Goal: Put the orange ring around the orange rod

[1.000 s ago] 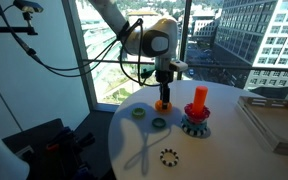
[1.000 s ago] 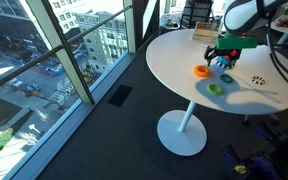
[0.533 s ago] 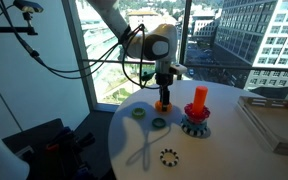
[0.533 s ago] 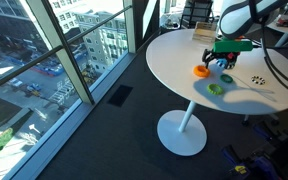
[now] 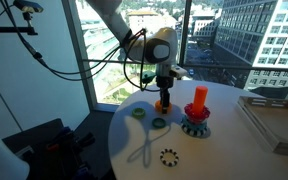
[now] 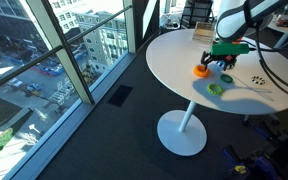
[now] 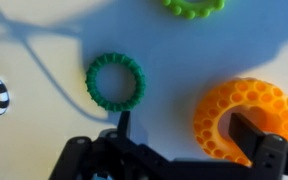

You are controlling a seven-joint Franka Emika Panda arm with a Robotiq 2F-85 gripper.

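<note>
Lowering the spread end effector (image 7: 184, 130) straight down, with one finger outside and the other seemingly over the hole, should let it pinch the wall of the orange ring (image 7: 227, 108), which lies flat on the desk (image 5: 224, 150) near the orange rod (image 5: 200, 97), without nudging it.

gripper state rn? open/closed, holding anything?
Gripper: open, holding nothing. It is low over the orange ring, with one finger at the ring's middle and the other outside it.
</note>
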